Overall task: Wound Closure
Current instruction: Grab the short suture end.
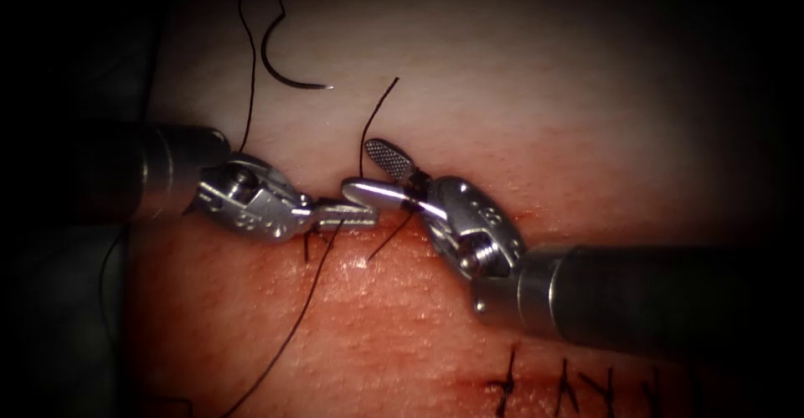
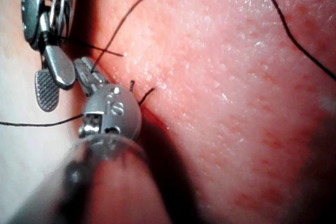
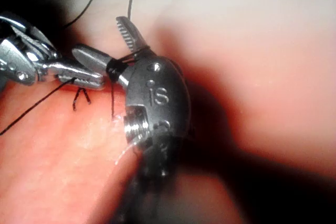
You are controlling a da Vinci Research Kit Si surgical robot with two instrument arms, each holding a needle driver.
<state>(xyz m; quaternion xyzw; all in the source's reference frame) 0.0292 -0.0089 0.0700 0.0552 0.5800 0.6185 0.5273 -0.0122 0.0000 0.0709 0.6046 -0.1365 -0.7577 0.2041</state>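
Left tool (image 1: pixel 356 213): enters from the endoscope view's left, jaws closed on the thread (image 1: pixel 289 334), tip lying low on the tissue (image 1: pixel 377 326) at the cut. One run of thread leaves its jaws and trails down across the reddened tissue away from the tip; another climbs from behind its wrist toward the needle. In the left wrist view this tool (image 2: pixel 90 77) clamps the strand just ahead of its own wrist.

Right tool (image 1: pixel 378 173): enters from the endoscope view's right, jaws spread wide, one jaw raised, the other nearly touching the left tool's tip. Thread is wound around the base of its jaws, seen in the right wrist view (image 3: pixel 116 65); it grips nothing. A short free end rises just beside its upper jaw.

Needle (image 1: pixel 285 70): curved, free of both tools, lying flat on the pale tissue well beyond the left tool, not in the tissue.

Stitch ends (image 1: pixel 311 242): short dark tails standing in the tissue directly under the left tool's jaws.

Finished stitches (image 1: pixel 578 384): a row along the cut, below the right tool's shaft.
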